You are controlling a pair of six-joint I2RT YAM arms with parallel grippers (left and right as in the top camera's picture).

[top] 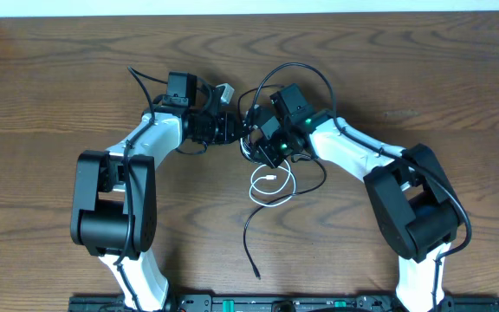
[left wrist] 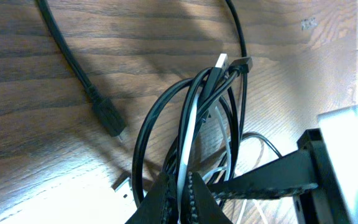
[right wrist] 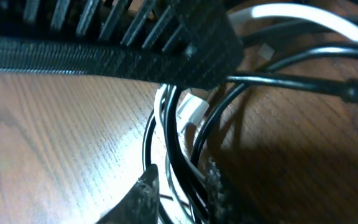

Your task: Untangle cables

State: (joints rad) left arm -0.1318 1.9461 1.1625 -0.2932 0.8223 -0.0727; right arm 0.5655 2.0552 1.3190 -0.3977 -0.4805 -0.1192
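Observation:
The cables lie tangled at the table's middle, between my two grippers. The white cable (top: 271, 184) loops toward the front, and the black cable (top: 248, 234) trails down to a plug near the front edge. My left gripper (top: 235, 130) (left wrist: 179, 182) is shut on the white cable (left wrist: 191, 112), with loops of the black cable (left wrist: 146, 127) hanging around it. My right gripper (top: 253, 146) (right wrist: 180, 180) is open, its fingers narrowly apart. Strands of the black cable (right wrist: 173, 124) run between them, with the white cable (right wrist: 303, 12) behind.
A black plug (left wrist: 109, 116) and a white flat plug (left wrist: 124, 185) rest on the wood by the left gripper. The right arm's black finger (left wrist: 272, 177) crosses the left wrist view. Thick arm wires (top: 297, 71) arch over the tangle. The arm bases stand at the front rail (top: 249, 303).

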